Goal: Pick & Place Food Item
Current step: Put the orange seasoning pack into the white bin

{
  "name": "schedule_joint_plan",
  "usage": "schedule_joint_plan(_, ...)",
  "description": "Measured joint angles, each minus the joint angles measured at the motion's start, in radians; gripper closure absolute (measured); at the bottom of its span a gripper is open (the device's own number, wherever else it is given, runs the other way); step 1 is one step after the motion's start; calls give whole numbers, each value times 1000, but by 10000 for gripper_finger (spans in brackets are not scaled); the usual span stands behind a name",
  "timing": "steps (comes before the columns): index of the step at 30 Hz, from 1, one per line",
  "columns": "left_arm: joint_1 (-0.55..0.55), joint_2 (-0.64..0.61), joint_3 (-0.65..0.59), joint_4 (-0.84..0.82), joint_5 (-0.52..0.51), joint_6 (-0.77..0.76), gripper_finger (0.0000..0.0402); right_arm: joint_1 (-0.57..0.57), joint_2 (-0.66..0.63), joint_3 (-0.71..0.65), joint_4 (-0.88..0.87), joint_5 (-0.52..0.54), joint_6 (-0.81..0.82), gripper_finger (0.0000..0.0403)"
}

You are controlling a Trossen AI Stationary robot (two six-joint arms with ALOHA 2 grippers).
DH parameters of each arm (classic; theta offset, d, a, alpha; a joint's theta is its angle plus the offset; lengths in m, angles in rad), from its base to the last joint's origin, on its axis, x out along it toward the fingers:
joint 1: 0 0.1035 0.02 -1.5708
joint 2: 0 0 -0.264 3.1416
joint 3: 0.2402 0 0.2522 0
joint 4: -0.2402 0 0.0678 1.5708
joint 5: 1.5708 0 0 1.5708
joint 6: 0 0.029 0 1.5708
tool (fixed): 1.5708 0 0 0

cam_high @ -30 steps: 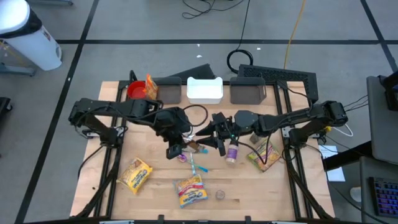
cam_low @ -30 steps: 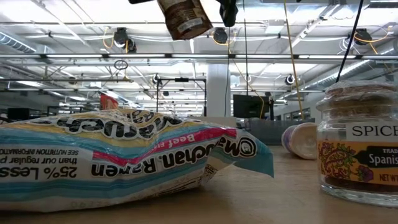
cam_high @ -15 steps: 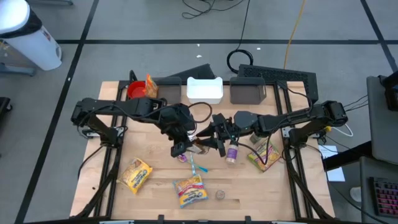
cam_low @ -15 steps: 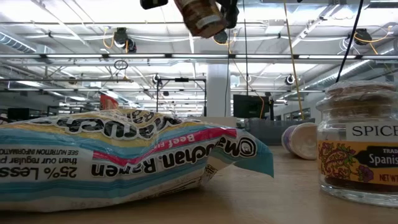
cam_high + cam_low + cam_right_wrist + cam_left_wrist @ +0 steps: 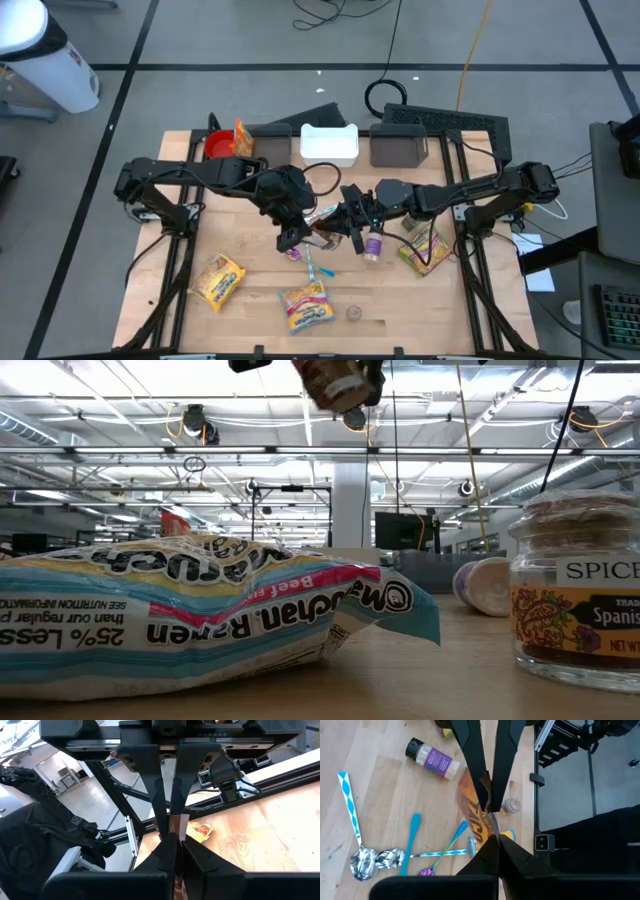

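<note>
A brown and orange food packet (image 5: 322, 229) hangs above the table's middle between my two grippers. It also shows at the top of the low view, as the brown packet (image 5: 335, 382). My left gripper (image 5: 303, 228) is shut on the packet's left end and my right gripper (image 5: 343, 222) on its right end. In the left wrist view the packet (image 5: 476, 820) runs from my own fingers to the right arm's fingers (image 5: 481, 780). The right wrist view shows the packet (image 5: 176, 826) edge-on. My left gripper pinches the packet's end (image 5: 485, 836) between its two fingers, which slant down from the table's left. The packet is lifted clear of the table. My right gripper pinches the opposite end (image 5: 176, 831) between its two fingers, coming level from the table's right. The packet spans the short gap between the two grippers.
Below the grippers lie several spoons (image 5: 310, 263) and a purple-labelled bottle (image 5: 373, 245). Two ramen packets (image 5: 217, 280) (image 5: 307, 305), a small spice jar (image 5: 353, 313) and a snack bag (image 5: 425, 250) lie nearer. A red bowl (image 5: 219, 148), white bin (image 5: 329, 146) and grey bins (image 5: 400, 148) line the far edge.
My left gripper has carried the packet a little toward the table's right, into my right gripper's fingers. My right gripper stood open around the packet's end and has shut on it. The packet stays lifted clear of the table.
</note>
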State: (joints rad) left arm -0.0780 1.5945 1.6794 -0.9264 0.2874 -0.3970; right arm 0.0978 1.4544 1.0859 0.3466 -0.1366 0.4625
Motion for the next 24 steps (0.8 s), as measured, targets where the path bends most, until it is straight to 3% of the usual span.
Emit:
schedule_joint_plan(9,22,0,0,3,16,-4,377,2,0,0,-1,2,-5,402)
schedule_joint_plan(14,57,0,0,17,103,1,353,2,0,0,-2,2,-4,402)
schedule_joint_plan(18,87,0,0,28,157,31,315,2,0,0,-4,4,-3,402)
schedule_joint_plan(24,170,0,0,65,317,68,257,-17,-9,0,-70,20,1,403)
